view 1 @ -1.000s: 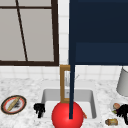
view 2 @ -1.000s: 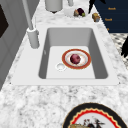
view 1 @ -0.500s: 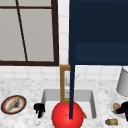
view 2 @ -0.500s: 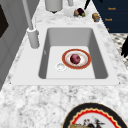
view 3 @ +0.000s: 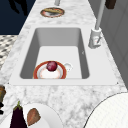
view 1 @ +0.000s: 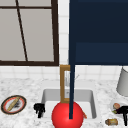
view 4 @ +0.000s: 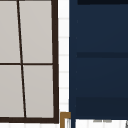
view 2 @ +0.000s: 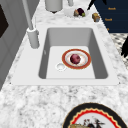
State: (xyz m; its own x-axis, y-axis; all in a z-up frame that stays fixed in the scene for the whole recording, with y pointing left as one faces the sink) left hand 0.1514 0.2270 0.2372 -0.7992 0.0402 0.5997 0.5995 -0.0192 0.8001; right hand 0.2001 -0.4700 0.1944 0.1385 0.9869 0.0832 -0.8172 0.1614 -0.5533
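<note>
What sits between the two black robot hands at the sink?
In the front view, a big red ball and the white sink basin lie between the left robot hand and the right robot hand.

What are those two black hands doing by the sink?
Right now both hands hang in the air in front of the counter, holding nothing. The left hand floats by the sink's left front corner, not far from a patterned plate on the counter. The right hand hovers at the right, next to a white plate with an eggplant on it. Down in the sink sits a red-rimmed plate with a dark red ball on it.
</note>
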